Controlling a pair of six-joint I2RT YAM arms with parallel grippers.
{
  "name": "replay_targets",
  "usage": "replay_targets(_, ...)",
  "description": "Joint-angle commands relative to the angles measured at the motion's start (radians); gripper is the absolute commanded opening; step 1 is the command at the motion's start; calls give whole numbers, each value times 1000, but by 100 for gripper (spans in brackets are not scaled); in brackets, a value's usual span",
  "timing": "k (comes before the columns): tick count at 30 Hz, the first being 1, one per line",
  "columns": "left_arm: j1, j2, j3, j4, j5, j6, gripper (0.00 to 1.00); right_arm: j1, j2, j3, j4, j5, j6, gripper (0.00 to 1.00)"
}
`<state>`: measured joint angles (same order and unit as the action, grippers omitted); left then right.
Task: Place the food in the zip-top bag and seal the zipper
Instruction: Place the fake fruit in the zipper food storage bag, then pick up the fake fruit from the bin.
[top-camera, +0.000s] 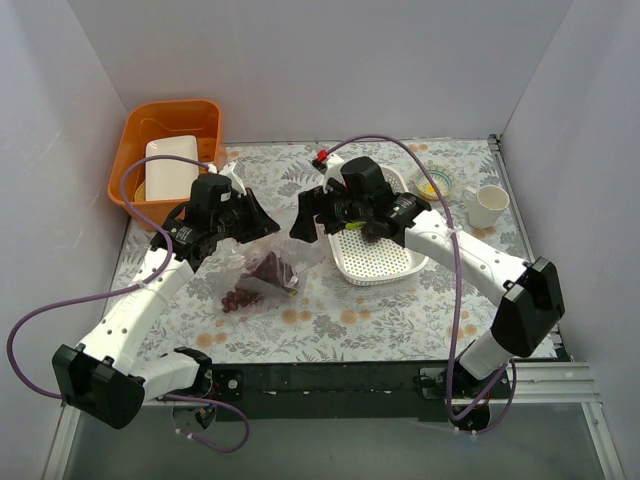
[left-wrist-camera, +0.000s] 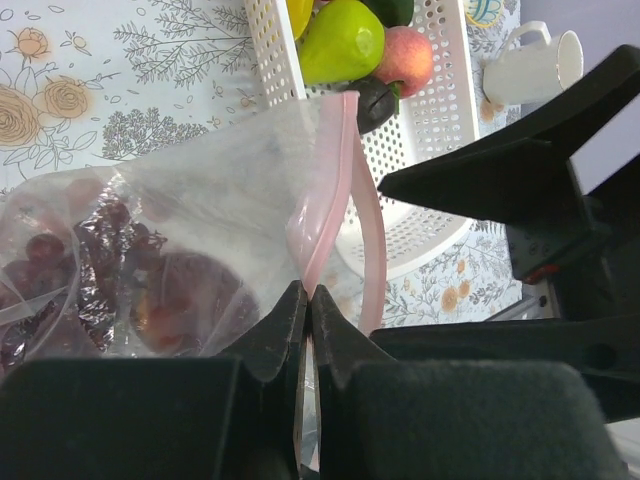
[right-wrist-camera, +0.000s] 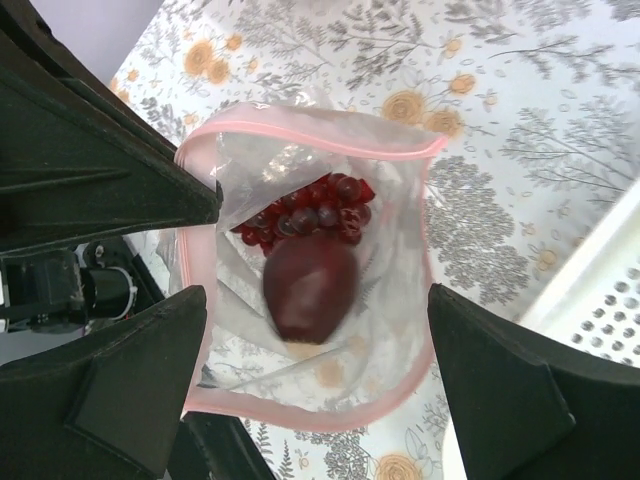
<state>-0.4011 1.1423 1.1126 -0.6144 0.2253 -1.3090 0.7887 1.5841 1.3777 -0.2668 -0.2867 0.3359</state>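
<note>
On my feed the left arm (top-camera: 140, 300) and right arm (top-camera: 470, 255) match: white link shells, bulky black joint housings (top-camera: 525, 305), black wrist blocks. A thin purple cable (top-camera: 456, 300) loops off each. The fingers (right-wrist-camera: 520, 400) are matte black wedges; I see a small red cap (top-camera: 322, 156) by the right wrist.

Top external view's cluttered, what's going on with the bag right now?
The left gripper pinches the pink zipper strip of the clear plastic bag, holding its mouth open. The right gripper hangs open and empty at that mouth. Dark red grapes and a dark red round fruit lie inside; a green fruit and a pink fruit sit in the white perforated basket.
</note>
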Motion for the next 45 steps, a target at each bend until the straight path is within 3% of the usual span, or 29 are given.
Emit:
replay_targets(1,5,-32,46,2,6,2,0,-3,-105,70,-37,119,-40,98)
replay_targets(6,5,-27,56,-4,8,7,0,-61,-151,6,-98,364,-5,98)
replay_targets(9,4,-33,56,-10,3,8,0,-147,-150,-35,-161,411,52,98)
replay_targets(15,5,-44,39,-2,3,2,0,-308,-40,-71,-247,373,86,98)
replay_targets(18,4,-44,39,-4,-1,1,0,-331,34,-59,-259,376,77,98)
replay_targets(45,5,-36,42,-16,-20,5,0,-362,267,-35,-163,393,38,95)
